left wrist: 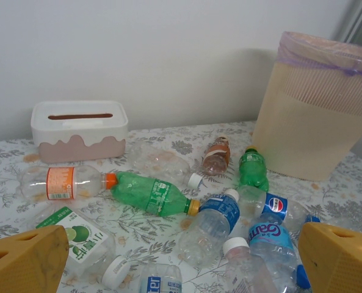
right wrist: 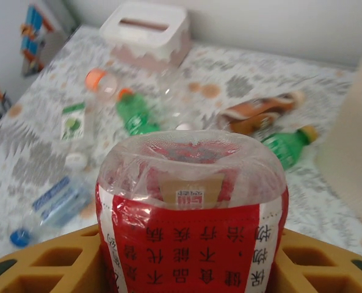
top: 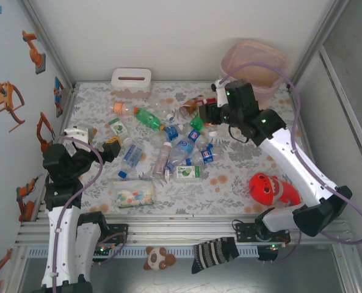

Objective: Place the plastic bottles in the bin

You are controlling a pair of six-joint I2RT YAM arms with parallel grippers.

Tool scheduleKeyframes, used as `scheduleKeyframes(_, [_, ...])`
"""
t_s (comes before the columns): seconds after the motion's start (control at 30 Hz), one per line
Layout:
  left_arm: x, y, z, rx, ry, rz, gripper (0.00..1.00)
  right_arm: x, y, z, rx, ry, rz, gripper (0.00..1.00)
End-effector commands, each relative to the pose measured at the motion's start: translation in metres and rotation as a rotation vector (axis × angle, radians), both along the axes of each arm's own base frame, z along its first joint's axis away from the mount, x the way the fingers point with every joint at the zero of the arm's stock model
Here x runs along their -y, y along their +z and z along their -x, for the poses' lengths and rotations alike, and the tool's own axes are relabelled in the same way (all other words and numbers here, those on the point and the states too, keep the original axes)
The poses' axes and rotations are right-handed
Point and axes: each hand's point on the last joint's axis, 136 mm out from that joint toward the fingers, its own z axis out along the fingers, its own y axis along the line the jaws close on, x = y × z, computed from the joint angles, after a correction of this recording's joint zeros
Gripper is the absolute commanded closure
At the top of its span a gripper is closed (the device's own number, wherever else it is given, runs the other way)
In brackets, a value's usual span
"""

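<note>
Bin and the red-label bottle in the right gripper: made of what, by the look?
bin: likely rigid plastic, matte beige, moulded ribbed upper band; liner is thin translucent pink film. red-label bottle: clear thin plastic, glossy, base creased; label looks printed film.

Right arm (top: 289,151): white shells, black joints, green lights seen.
Left arm (top: 61,235): same colours.
Cables (top: 254,63): lilac, looped.
Fingers (right wrist: 40,262): mustard, pocketed.

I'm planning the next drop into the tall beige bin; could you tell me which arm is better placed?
Likely right. The right gripper is shut on a clear plastic bottle with a red label, close to the beige bin; the left gripper is open, empty and farther away.
</note>
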Motion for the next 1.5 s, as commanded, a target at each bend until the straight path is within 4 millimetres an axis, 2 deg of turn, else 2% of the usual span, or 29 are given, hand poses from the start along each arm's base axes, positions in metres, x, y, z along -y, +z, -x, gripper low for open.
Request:
scheduleKeyframes(0.0, [0.003, 0.018, 0.003, 0.05, -0.02, 0.008, 0.04, 0.034, 0.027, -0.019, 0.05, -0.161, -0.011, 0.48])
scheduleKeyframes(0.37, [0.004, 0.018, 0.003, 0.05, -0.025, 0.011, 0.04, 0.127, 0.088, -0.086, 0.176, -0.475, -0.043, 0.47])
scheduleKeyframes(0.47, [0.004, 0.019, 0.004, 0.052, -0.024, 0.011, 0.04, 0.15, 0.096, -0.105, 0.201, -0.542, -0.038, 0.47])
scheduleKeyframes(0.6, [0.004, 0.019, 0.004, 0.053, -0.024, 0.011, 0.04, 0.164, 0.099, -0.131, 0.221, -0.568, -0.04, 0.47])
scheduleKeyframes(0.73, [0.005, 0.018, 0.004, 0.049, -0.025, 0.011, 0.04, 0.156, 0.093, -0.157, 0.219, -0.413, -0.031, 0.47])
scheduleKeyframes(0.9, [0.005, 0.019, 0.005, 0.054, -0.026, 0.009, 0.04, 0.154, 0.076, -0.176, 0.246, -0.269, 0.056, 0.49])
scheduleKeyframes(1.07, [0.006, 0.018, 0.006, 0.054, -0.027, 0.007, 0.04, 0.14, 0.066, -0.187, 0.299, -0.081, 0.134, 0.49])
scheduleKeyframes(1.33, [0.006, 0.016, 0.004, 0.047, -0.024, 0.006, 0.04, 0.118, 0.027, -0.195, 0.236, 0.175, 0.156, 0.5])
scheduleKeyframes(1.47, [0.008, 0.014, 0.004, 0.037, -0.035, 0.009, 0.04, 0.118, 0.01, -0.198, 0.177, 0.249, 0.114, 0.49])
